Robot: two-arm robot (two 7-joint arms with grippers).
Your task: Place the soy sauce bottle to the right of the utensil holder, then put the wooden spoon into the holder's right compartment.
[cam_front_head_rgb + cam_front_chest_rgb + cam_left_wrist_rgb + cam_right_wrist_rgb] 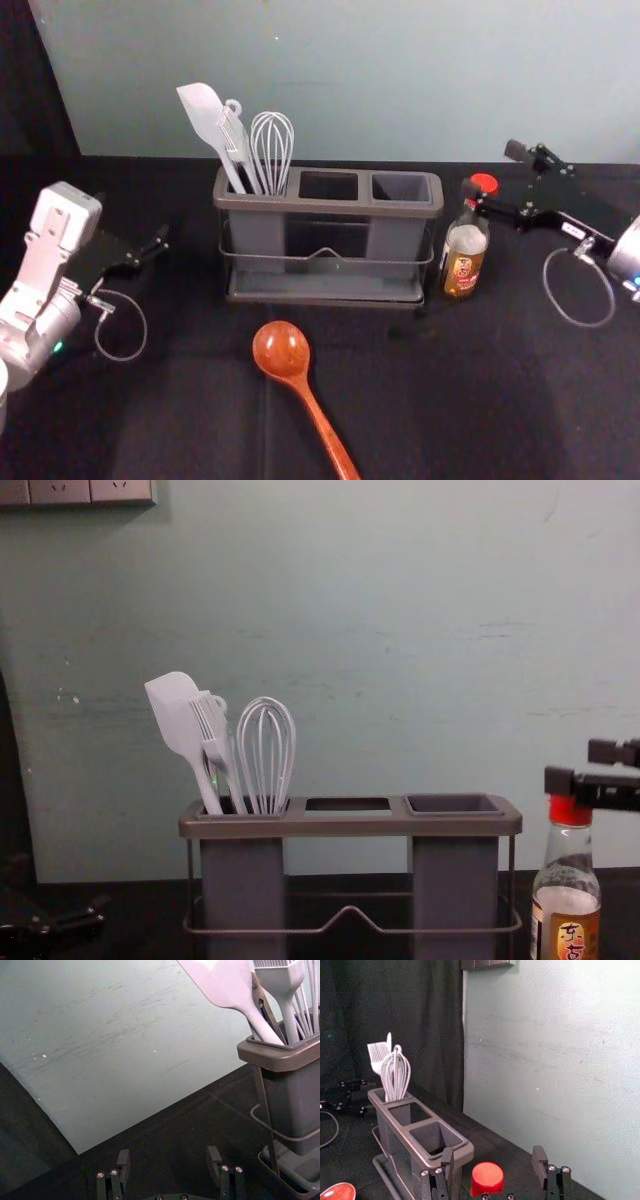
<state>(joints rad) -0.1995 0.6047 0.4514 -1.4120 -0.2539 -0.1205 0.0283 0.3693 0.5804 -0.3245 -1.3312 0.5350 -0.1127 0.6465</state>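
The soy sauce bottle stands upright just right of the utensil holder, its red cap high. My right gripper is open at cap height; in the right wrist view the cap shows between the spread fingers of the right gripper, with a gap on each side. In the head view the wooden spoon lies in front of the holder, bowl toward it. My left gripper hangs left of the holder; in the left wrist view, the left gripper is open and empty.
A white spatula, a brush and a whisk stand in the holder's left compartment. Its middle and right compartments are empty. A wall rises behind the black-covered table.
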